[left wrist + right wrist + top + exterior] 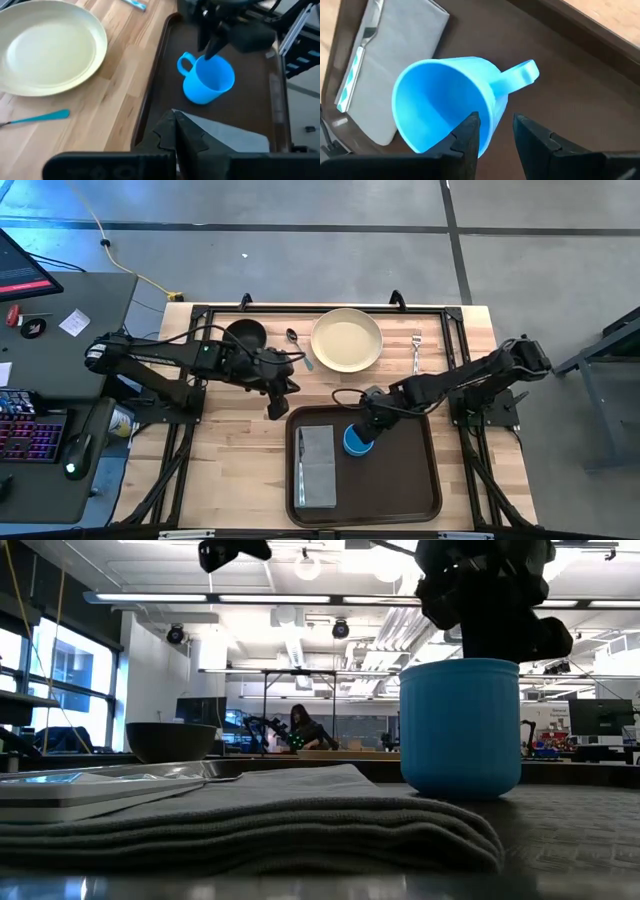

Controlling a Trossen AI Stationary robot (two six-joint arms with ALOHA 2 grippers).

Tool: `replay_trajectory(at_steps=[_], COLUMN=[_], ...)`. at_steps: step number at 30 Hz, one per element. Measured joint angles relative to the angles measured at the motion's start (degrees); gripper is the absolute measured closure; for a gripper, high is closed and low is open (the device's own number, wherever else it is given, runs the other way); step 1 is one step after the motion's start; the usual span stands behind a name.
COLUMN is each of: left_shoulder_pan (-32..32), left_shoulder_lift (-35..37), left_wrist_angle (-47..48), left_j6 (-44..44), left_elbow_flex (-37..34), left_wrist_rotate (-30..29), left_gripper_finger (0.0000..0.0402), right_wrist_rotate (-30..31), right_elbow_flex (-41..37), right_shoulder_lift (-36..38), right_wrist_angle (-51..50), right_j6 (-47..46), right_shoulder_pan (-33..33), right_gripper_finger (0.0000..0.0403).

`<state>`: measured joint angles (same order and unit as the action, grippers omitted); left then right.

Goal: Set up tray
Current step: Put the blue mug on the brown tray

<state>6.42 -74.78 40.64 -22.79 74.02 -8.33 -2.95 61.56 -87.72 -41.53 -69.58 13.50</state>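
The dark brown tray (400, 480) lies at the table's near middle. A folded grey napkin (318, 465) covers its left part, with a teal-handled knife (357, 55) lying on the napkin. A blue cup (357, 441) stands upright on the tray right of the napkin, its handle (522, 72) toward the tray's far rim. My right gripper (495, 125) reaches down at the cup's rim and is part open. My left gripper (278, 408) hangs shut and empty over bare wood, just off the tray's far left corner. My right gripper has one finger (470, 130) inside the blue cup and the other (530, 132) outside, with the cup's wall (492, 117) beside the handle between them. The fingers slant steeply down from the table's right. The cup's base (460, 790) looks to rest on the tray.
Beyond the tray, on the wood, sit a cream plate (346, 340), a black bowl (245, 335), a spoon (298, 348) between them, and a fork (416, 350) right of the plate. A black frame (320, 310) borders the table's far part.
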Motion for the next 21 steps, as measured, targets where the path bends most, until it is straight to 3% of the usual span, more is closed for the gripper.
replay_trajectory(at_steps=[12,21], left_shoulder_pan=[0.0,0.0], left_shoulder_lift=[0.0,-0.1], left_wrist_angle=[0.3,2.4], left_j6=[0.4,1.5], left_elbow_flex=[0.0,0.0], left_wrist_rotate=[0.1,0.3], left_gripper_finger=[0.0341,0.0363], right_wrist_rotate=[0.1,-3.6], right_elbow_flex=[-1.4,-4.9], right_shoulder_lift=[-0.5,-0.4], right_wrist_angle=[1.2,2.9], right_j6=[-1.0,-3.7], right_shoulder_pan=[0.1,0.5], right_gripper_finger=[0.0298,0.0351])
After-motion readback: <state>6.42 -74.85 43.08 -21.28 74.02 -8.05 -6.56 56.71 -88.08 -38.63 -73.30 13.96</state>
